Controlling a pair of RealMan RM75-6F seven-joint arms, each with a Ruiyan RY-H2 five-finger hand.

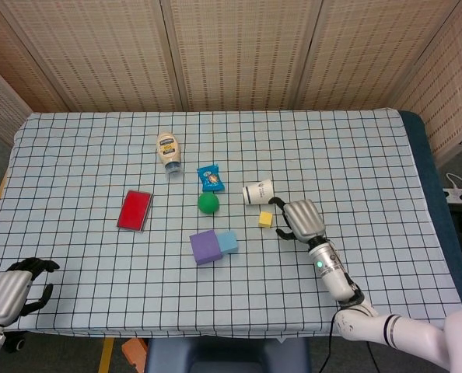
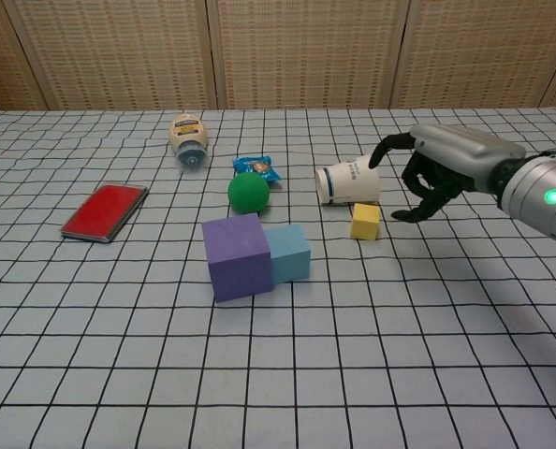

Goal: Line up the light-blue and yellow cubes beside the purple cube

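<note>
The purple cube (image 1: 206, 247) (image 2: 238, 255) sits near the table's middle, with the light-blue cube (image 1: 228, 242) (image 2: 290, 252) touching its right side. The small yellow cube (image 1: 265, 219) (image 2: 364, 222) lies apart, further right and a little further back, just in front of a tipped paper cup. My right hand (image 1: 302, 219) (image 2: 444, 165) hovers just right of the yellow cube, fingers curled and apart, holding nothing. My left hand (image 1: 17, 287) rests off the table's front left corner with its fingers curled in, empty.
A tipped paper cup (image 1: 258, 191) (image 2: 347, 182) lies right behind the yellow cube. A green ball (image 1: 208, 203) (image 2: 248, 193), a blue snack packet (image 1: 210, 178), a mayonnaise bottle (image 1: 168, 151) and a red flat box (image 1: 134, 210) lie around the back and left.
</note>
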